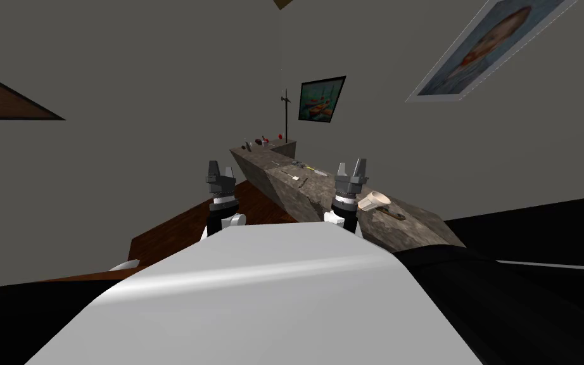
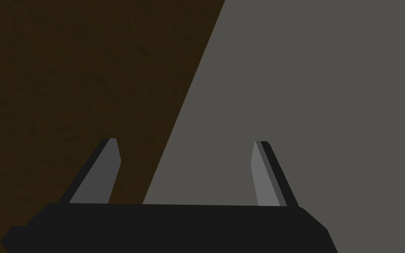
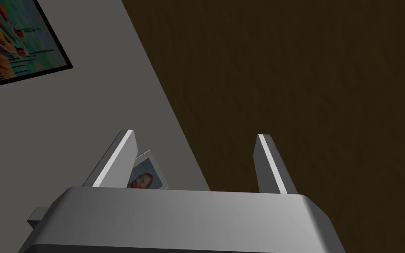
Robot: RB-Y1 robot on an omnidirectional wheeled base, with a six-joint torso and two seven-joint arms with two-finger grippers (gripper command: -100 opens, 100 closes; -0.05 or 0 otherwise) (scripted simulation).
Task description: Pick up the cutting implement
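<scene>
Head view: knife (image 1: 315,170) lies on counter (image 1: 272,182) beyond right claw (image 1: 353,166).

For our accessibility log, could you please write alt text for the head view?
The left gripper and right gripper are raised, fingers open, before a mottled grey counter that runs to the corner. A pale cup rests on it near the right gripper; small utensils lie farther along.

A thin, dark cutting implement (image 1: 303,182) lies flat on the top of a mottled grey stone counter (image 1: 319,191), roughly midway along it. It is set slantwise across the surface (too small to tell blade from handle), just beside a small white item (image 1: 294,179).
</scene>
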